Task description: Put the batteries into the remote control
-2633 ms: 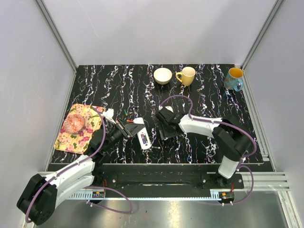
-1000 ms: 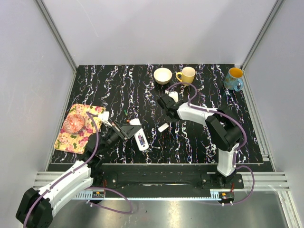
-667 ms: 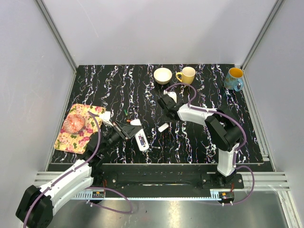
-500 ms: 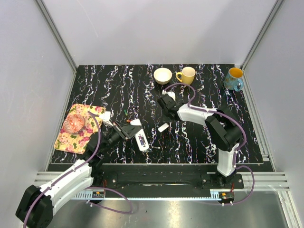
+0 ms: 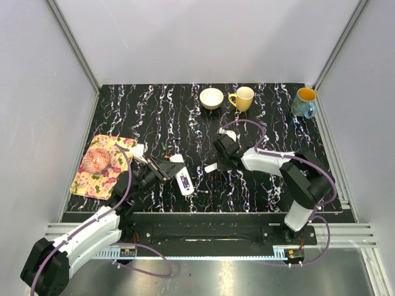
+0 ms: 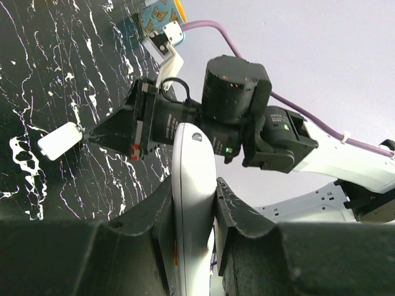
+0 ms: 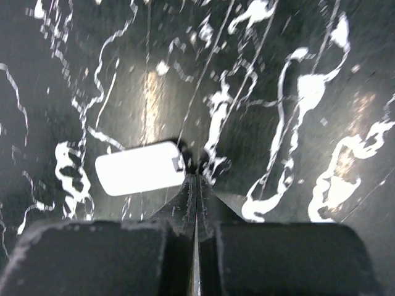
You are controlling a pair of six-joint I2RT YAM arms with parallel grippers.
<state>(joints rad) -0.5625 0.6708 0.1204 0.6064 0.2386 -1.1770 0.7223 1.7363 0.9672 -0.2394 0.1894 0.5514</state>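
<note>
My left gripper (image 5: 165, 168) is shut on the remote control (image 5: 182, 175), a slim white bar held on edge well above the table, its dark slotted recess facing up. In the left wrist view the remote control (image 6: 192, 179) stands between both fingers. A tiny slender battery (image 5: 201, 192) lies on the table by the remote's near end. My right gripper (image 5: 220, 164) is shut with nothing between its jaws. Its tips (image 7: 196, 176) rest on the table at the right end of the small white cover piece (image 7: 139, 168).
A floral cloth (image 5: 102, 165) with a pink object sits at the left. A white bowl (image 5: 211, 98), a yellow mug (image 5: 242, 98) and a blue mug (image 5: 303, 102) stand along the far edge. The cover piece (image 5: 212, 167) lies between the two grippers.
My right gripper has closed fully and shifted slightly along the table beside the cover piece. The left gripper and the remote have stayed put.
</note>
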